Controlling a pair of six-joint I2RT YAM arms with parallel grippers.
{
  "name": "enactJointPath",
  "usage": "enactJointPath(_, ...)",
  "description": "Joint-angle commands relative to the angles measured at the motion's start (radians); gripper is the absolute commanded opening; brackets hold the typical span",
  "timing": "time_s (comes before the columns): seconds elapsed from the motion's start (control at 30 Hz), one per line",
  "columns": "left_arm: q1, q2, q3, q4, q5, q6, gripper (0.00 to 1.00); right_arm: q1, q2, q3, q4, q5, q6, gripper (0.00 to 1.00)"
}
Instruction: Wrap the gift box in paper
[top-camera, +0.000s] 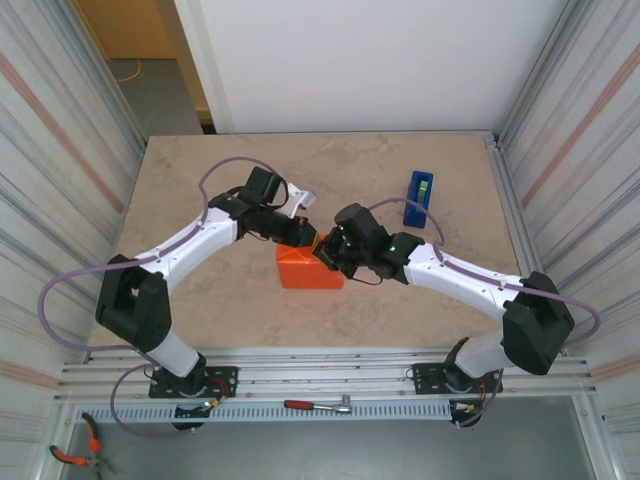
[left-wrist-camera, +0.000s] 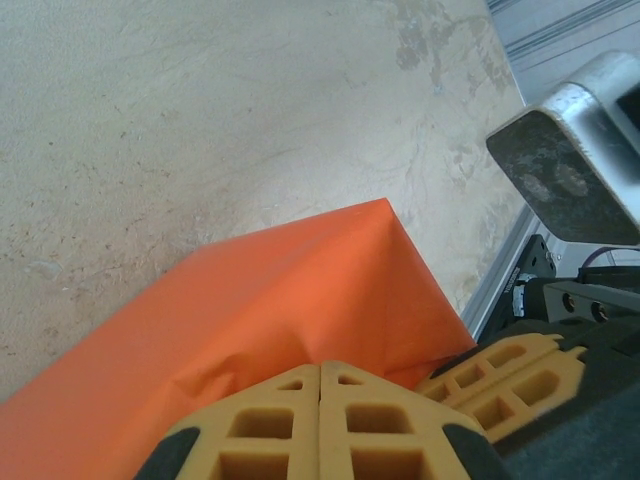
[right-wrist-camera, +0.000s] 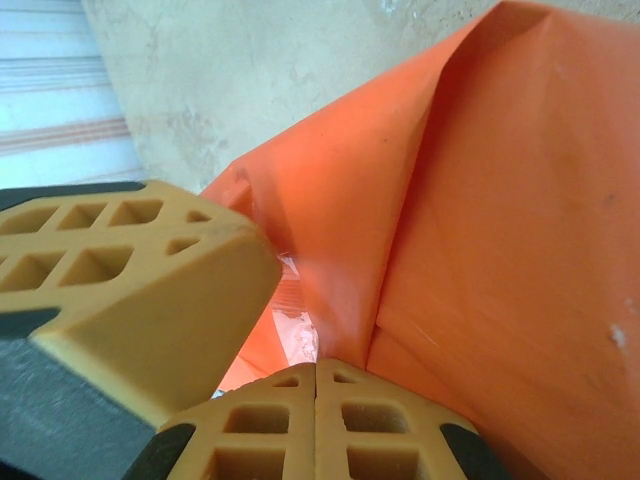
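The orange paper (top-camera: 310, 272) stands folded into a boxy bundle at the middle of the table, and the gift box is hidden inside it. My left gripper (top-camera: 305, 237) is shut, its tips pressed on the bundle's far top edge. My right gripper (top-camera: 327, 250) is shut too, meeting the middle of the bundle's top close beside the left one. In the left wrist view the closed gripper (left-wrist-camera: 320, 366) touches creased paper (left-wrist-camera: 300, 290), with the right fingers (left-wrist-camera: 510, 375) alongside. In the right wrist view the shut gripper (right-wrist-camera: 316, 364) sits at a fold of paper (right-wrist-camera: 500, 200), next to the left fingers (right-wrist-camera: 140, 290).
A blue tape dispenser (top-camera: 419, 197) stands upright at the back right of the beige table (top-camera: 200, 180). Corrugated walls close in both sides. A ratchet tool (top-camera: 318, 405) lies on the rail below the table's near edge, and pliers (top-camera: 75, 458) lie at the bottom left.
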Motion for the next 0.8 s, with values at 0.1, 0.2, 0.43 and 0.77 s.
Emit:
enactJointPath(0.1, -0.002, -0.059, 0.013, -0.029, 0.005, -0.004, 0.0, 0.007, 0.032, -0.066, -0.183, 0.041, 0.022, 0.0)
enactJointPath(0.2, -0.007, -0.058, -0.019, -0.007, 0.004, -0.014, 0.0, 0.007, 0.032, -0.066, -0.183, 0.041, 0.022, 0.0)
enactJointPath(0.43, -0.007, -0.049, -0.081, 0.016, -0.003, -0.018, 0.0, 0.007, 0.028, -0.067, -0.182, 0.041, 0.024, 0.0)
enactJointPath(0.77, 0.002, -0.065, -0.051, -0.01, -0.006, -0.003, 0.0, 0.007, 0.025, -0.07, -0.192, 0.052, 0.026, 0.0)
